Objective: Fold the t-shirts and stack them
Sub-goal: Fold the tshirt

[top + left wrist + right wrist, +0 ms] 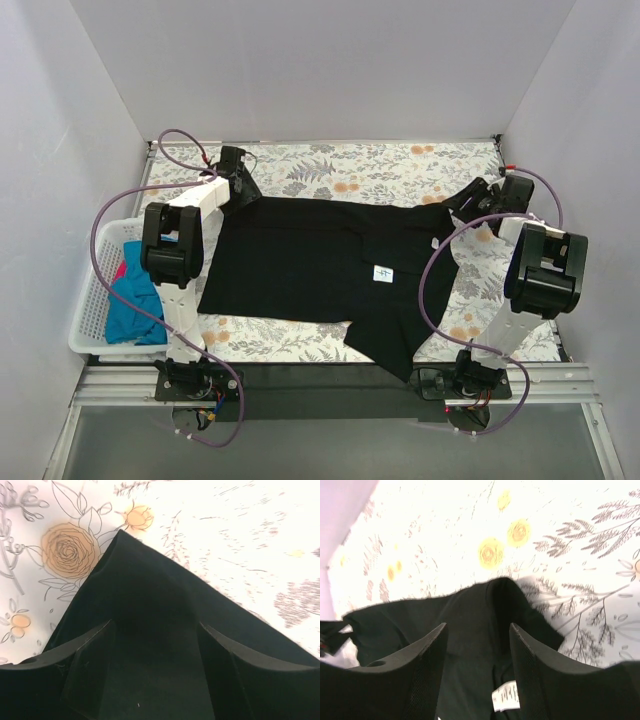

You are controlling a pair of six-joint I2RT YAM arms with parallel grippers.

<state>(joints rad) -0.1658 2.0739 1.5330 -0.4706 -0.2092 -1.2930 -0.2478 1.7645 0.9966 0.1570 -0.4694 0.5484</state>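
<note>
The black t-shirt [300, 260] is spread across the middle of the frame on the floral tabletop [350, 165]. Its white label [383, 273] shows right of centre, and 1 flap trails off toward the lower middle. The teal tee [130, 305] and a bit of pink-red cloth [121, 270] are parked in the white basket [92, 310] at the left edge, so the folding looks barely begun.

The left tool [155, 626] is set over the shirt's upper-left corner and the right tool [477, 627] over the upper-right one. Both are seen spread wide, with a cloth corner lying between the fingers and nothing pinched yet.

This looks like a 2-corner grab for the 1st fold. For it to go well, the fingers should be dropped right to the tabletop so every layer gets caught. Both pinches are best closed together. The edge should be kept taut and low while carried, or a sag will be left in the middle. The crooked flap probably needs squaring up too.
</note>
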